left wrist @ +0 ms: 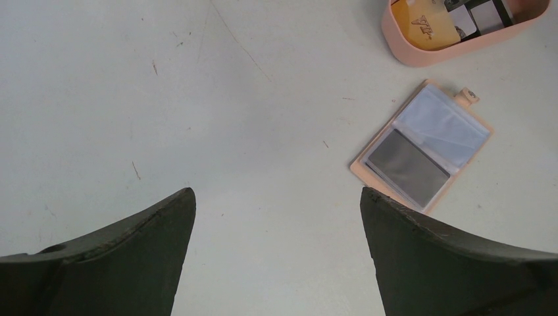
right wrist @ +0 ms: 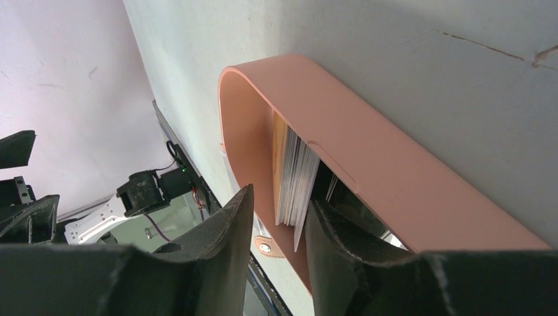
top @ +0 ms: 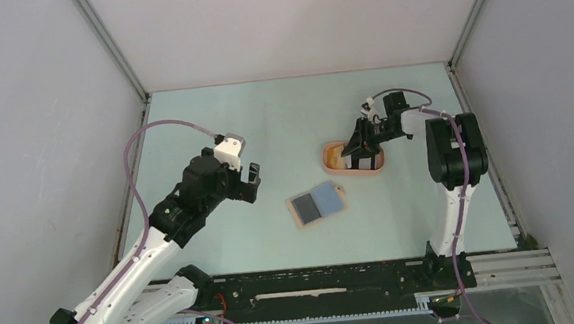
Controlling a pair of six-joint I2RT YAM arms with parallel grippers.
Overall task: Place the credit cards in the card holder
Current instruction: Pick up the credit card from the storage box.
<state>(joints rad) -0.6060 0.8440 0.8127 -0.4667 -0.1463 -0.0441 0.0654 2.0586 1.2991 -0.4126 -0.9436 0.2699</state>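
Note:
The tan card holder point(top: 316, 204) point(left wrist: 421, 148) lies open on the table, clear sleeves up, with a dark grey card point(left wrist: 408, 168) in one sleeve. The other credit cards point(right wrist: 296, 178) point(left wrist: 428, 26) stand as a stack on edge in a peach-pink tray point(top: 356, 173) point(right wrist: 368, 164). My right gripper point(top: 363, 159) point(right wrist: 281, 196) reaches into the tray with a finger on each side of the stack. One finger lies against an outer card, the other stands a little apart. My left gripper point(top: 254, 182) point(left wrist: 277, 191) hovers wide open over bare table, left of the holder.
The tray point(left wrist: 428, 56) sits just behind and right of the holder. White enclosure walls stand on three sides, with metal posts at the back corners. The arms' mounting rail point(top: 319, 282) runs along the near edge.

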